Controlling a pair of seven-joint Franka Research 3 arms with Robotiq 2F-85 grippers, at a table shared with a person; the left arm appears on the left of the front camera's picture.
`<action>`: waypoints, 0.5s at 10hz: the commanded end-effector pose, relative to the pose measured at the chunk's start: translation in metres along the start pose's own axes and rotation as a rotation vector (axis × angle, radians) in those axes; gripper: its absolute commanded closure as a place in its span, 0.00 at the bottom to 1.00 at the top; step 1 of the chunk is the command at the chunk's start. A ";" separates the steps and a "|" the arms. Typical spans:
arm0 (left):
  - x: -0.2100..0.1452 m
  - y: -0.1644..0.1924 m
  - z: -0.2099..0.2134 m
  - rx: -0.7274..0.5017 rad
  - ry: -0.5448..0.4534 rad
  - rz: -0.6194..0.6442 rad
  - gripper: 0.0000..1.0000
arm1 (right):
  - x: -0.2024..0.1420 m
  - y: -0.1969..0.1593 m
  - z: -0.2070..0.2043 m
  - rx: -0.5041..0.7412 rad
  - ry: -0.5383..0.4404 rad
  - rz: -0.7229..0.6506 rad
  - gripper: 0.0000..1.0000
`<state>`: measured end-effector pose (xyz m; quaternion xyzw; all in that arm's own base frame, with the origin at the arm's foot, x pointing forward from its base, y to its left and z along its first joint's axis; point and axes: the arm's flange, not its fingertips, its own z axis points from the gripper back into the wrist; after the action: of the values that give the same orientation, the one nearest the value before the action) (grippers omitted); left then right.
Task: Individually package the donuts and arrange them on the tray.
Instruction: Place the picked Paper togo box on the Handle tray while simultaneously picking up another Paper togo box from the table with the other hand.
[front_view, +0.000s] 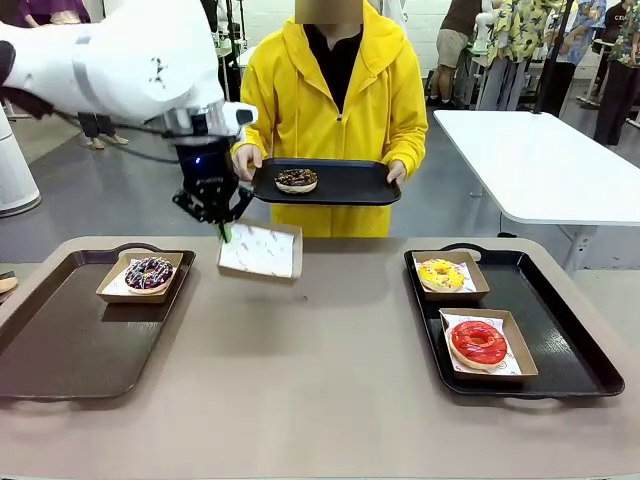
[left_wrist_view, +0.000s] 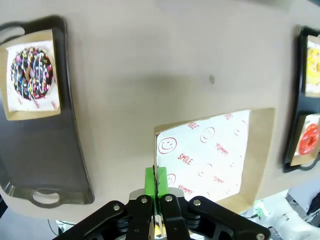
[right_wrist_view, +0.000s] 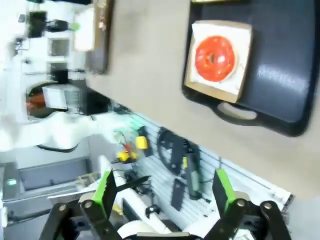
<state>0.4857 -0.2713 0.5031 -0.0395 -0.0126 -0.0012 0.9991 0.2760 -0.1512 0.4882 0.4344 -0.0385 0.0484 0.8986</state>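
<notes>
Left fingers (left_wrist_view: 156, 181) on empty box (left_wrist_view: 210, 152) rim, sprinkled donut (left_wrist_view: 32, 72) well apart.

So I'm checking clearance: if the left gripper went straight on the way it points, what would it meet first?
Probably the tabletop. The left gripper, shut on the near edge of an empty box, points down at the table; it lies roughly a hand's length below.

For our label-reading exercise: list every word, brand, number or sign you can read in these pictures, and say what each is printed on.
"SMILE", red, on the paper liner of the empty box held by the left hand.
"YUMMY", red, same liner.
Smiley-face signs, red, same liner.
Red print on the liner under the sprinkled donut: too small to read.
</notes>
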 end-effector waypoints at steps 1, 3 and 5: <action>0.038 -0.020 0.003 0.038 0.015 -0.002 1.00 | 0.012 -0.034 0.023 0.151 -0.015 -0.029 0.00; 0.062 -0.029 0.005 0.081 0.003 -0.040 1.00 | 0.013 -0.068 0.042 0.252 -0.022 -0.055 0.00; 0.075 -0.030 -0.006 0.092 0.015 -0.070 1.00 | 0.027 -0.094 0.049 0.328 -0.051 -0.078 0.00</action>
<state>0.5524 -0.2987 0.4975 -0.0091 -0.0077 -0.0264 0.9996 0.2984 -0.2325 0.4472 0.5564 -0.0314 0.0038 0.8303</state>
